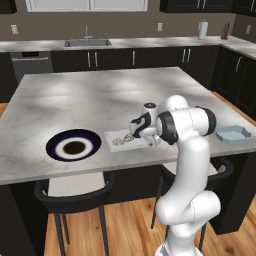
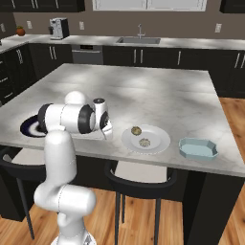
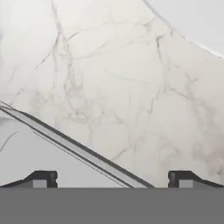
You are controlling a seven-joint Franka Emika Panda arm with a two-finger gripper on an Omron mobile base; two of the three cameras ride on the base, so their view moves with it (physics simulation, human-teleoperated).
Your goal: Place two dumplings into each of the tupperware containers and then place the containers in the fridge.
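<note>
Claw (image 3: 109, 177) hangs wide apart and empty over the white tub's (image 1: 114, 136) edge, so it should swing toward the dumplings (image 2: 144, 141) on the pale plate (image 2: 160, 145) beside it and descend squarely.

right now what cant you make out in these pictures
- White tupperware container, left base view: its right end is behind the arm; the pale dumplings inside blur together, so their count is unclear.
- Blue plate, right base view: mostly hidden by the arm's elbow.
- Pale round plate, hand view: cut off by the top right corner.
- Gripper, hand view: open, just its tips clear the bottom band.
</note>
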